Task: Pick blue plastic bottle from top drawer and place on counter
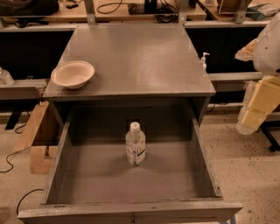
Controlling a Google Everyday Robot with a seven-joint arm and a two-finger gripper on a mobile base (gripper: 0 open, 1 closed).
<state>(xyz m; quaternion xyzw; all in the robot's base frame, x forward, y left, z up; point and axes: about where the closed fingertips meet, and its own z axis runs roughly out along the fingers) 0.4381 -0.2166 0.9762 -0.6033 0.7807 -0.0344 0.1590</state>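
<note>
Currently seeing the top drawer (131, 186) pulled out toward the camera, as wide as the grey cabinet, with worn grey walls and floor. Spotting the blue plastic bottle (135, 144) inside it: upright on the drawer floor, roughly mid-width, toward the back, apart from all four walls. Reads as transparent rather than blue, with white cap on top and white-and-dark label round the body.

Finding the hand (253, 114) well off to the right of the cabinet, at the frame edge, outside the drawer, over the speckled floor. Shows as pale yellow blocky segments hanging below a white rounded arm section (267, 43). Can't tell whether open or closed. Clearly not gripping the bottle, well apart from it.

Noting the table (135, 57) above the drawer: flat speckled grey top of the cabinet. Carries a pale bowl (72, 73) at the front left corner, upright, right at the left edge. Seeing a tiny white pump dispenser (204, 59) just past the table's right edge; support unclear.

Behind the table, seeing a wooden bench (65, 13) with dark cables (109, 6) across the top of the view. Also cardboard pieces (33, 131) leaning low beside the cabinet's left side, and a black cable (22, 197) on the floor near the drawer's front left corner
</note>
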